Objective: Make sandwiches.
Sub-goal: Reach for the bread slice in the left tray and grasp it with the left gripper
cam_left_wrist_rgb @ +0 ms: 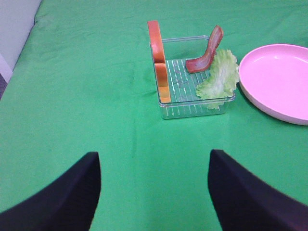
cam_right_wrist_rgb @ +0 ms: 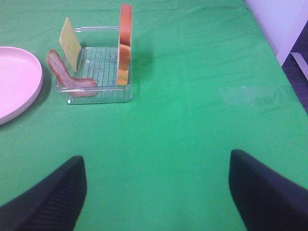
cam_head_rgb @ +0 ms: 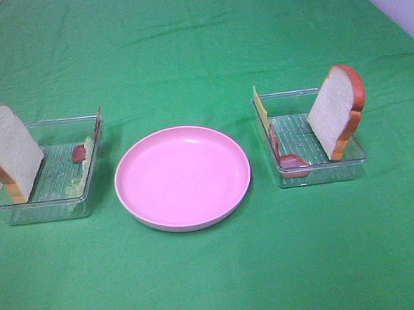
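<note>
The left gripper (cam_left_wrist_rgb: 154,159) is part open and the right gripper (cam_right_wrist_rgb: 156,159) open, both empty over the green cloth (cam_head_rgb: 187,58). An upright bread slice (cam_head_rgb: 13,149), lettuce (cam_left_wrist_rgb: 219,77) and bacon (cam_left_wrist_rgb: 204,55) are held in the left tray (cam_head_rgb: 49,214). A second bread slice (cam_head_rgb: 336,112), cheese (cam_right_wrist_rgb: 70,42) and a second bacon strip (cam_right_wrist_rgb: 72,82) are held in the right tray (cam_head_rgb: 321,175).

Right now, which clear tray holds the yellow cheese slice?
The tray right of the pink plate in the high view: cheese leans against its plate-side wall. The left tray holds lettuce instead.
</note>
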Action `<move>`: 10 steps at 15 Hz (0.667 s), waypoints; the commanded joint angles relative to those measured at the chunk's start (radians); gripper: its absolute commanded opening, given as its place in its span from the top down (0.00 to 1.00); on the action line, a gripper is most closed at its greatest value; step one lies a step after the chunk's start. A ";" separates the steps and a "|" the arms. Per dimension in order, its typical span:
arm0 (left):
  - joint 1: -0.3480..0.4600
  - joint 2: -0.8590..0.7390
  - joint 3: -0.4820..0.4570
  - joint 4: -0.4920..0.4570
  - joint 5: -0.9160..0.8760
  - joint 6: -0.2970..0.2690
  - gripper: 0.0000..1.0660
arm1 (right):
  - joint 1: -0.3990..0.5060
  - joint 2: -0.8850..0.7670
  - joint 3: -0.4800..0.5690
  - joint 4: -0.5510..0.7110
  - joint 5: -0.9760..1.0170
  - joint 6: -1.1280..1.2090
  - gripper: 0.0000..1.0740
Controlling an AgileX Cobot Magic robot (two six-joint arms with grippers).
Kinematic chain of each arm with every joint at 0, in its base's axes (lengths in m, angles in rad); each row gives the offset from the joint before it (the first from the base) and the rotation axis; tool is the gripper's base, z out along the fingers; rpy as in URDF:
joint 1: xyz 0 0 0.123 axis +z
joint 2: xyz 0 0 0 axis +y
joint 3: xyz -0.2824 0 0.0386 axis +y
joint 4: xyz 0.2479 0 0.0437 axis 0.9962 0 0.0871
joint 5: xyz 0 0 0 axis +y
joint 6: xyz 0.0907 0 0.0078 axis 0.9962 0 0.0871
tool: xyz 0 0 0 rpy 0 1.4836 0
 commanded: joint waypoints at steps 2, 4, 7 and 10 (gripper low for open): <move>0.001 -0.022 0.002 -0.009 -0.012 0.000 0.42 | -0.004 -0.015 0.004 -0.005 -0.011 -0.012 0.28; 0.001 -0.022 0.002 -0.009 -0.012 0.000 0.42 | -0.004 -0.015 0.004 -0.005 -0.011 -0.012 0.28; 0.001 -0.022 0.002 -0.009 -0.012 0.000 0.42 | -0.004 -0.015 0.004 -0.005 -0.011 -0.012 0.28; 0.001 -0.022 0.002 -0.009 -0.012 0.000 0.42 | -0.004 -0.015 0.004 -0.005 -0.011 -0.012 0.28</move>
